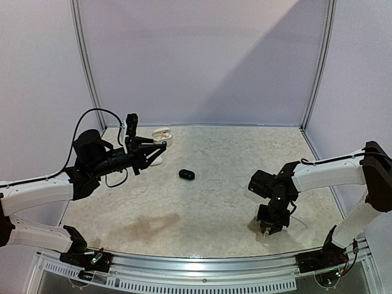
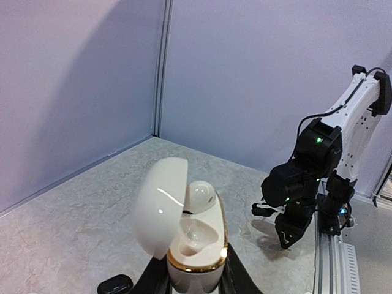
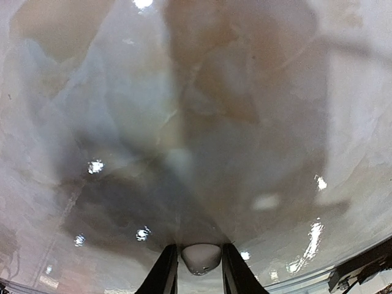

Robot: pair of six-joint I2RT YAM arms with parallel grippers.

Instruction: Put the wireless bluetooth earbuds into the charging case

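Observation:
My left gripper (image 2: 193, 271) is shut on a white charging case (image 2: 195, 260) with a gold rim, held up above the table with its lid (image 2: 160, 205) swung open. One white earbud (image 2: 201, 195) sits in the far socket, and the near socket (image 2: 191, 236) is bare. In the top view that gripper (image 1: 160, 144) and the case (image 1: 162, 133) are at the back left. My right gripper (image 3: 199, 247) points down at the marble table with a white earbud (image 3: 201, 260) between its part-open fingers. In the top view it (image 1: 267, 228) is at the front right.
A small black case (image 1: 187, 174) lies shut on the table near the middle, also seen beside my left fingers (image 2: 115, 285). A white shape (image 1: 155, 162) shows partly under the left gripper. Grey walls enclose the table, and a metal rail (image 1: 202, 263) runs along its near edge.

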